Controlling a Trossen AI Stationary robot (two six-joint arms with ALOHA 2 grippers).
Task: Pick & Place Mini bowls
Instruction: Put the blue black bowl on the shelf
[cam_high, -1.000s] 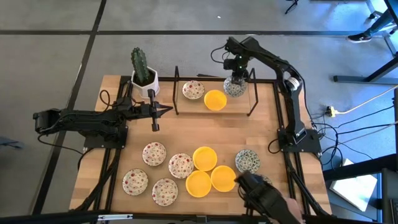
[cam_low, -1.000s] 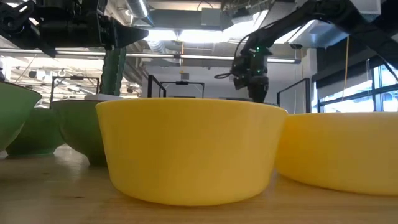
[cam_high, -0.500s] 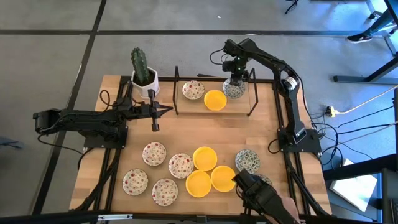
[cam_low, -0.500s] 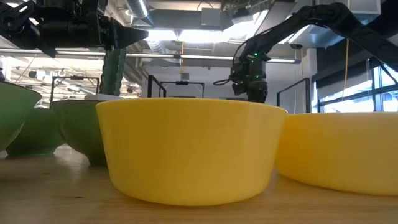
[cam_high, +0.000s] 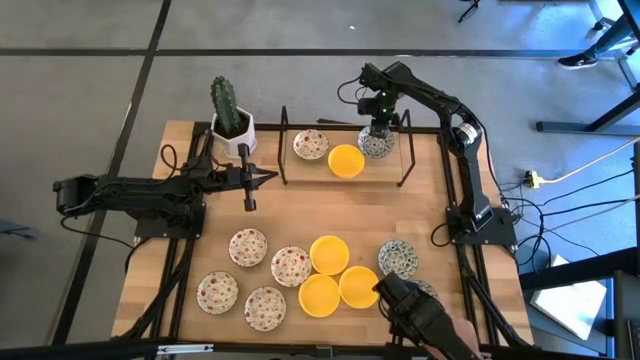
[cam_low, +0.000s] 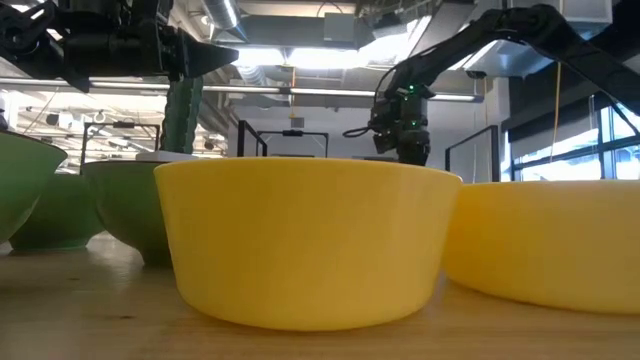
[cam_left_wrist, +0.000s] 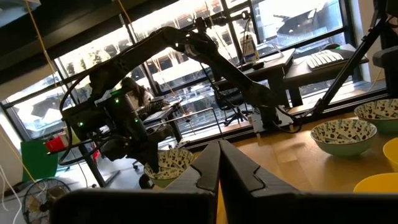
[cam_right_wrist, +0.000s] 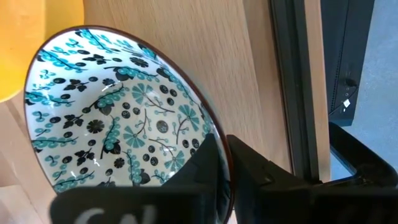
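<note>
Waiting at the left edge of the wooden counter (cam_high: 400, 210), the left gripper (cam_high: 247, 178) hangs level beside the white square pot with its cactus (cam_high: 228, 108), its fingers (cam_left_wrist: 214, 168) pressed together on nothing.

Moving rightward, the near half of the counter holds the stock of mini bowls: four white ones with red speckles (cam_high: 248, 246), three plain yellow ones (cam_high: 329, 254) touching each other, and a green-blue patterned one (cam_high: 397, 258) next to a gloved hand (cam_high: 425, 315) at the near edge. All are smooth, glossy, round and shallow, likely glazed ceramic or hard plastic.

Farther back, inside the thin black wire frame (cam_high: 283, 140), sit a red-speckled bowl (cam_high: 310, 144) and a yellow bowl (cam_high: 346, 160).

At the right end of that frame, the right gripper (cam_high: 378, 128) has barely moved in the last second, holding the green-blue bowl (cam_right_wrist: 118, 118) just beside the yellow one; for the last half second it has not moved. Its fingers (cam_right_wrist: 211, 162) pinch the bowl's rim, one inside, one outside. My reading: the placement is all but done, with release next. Whether the bowl's base already rests on the wood cannot be told.
</note>
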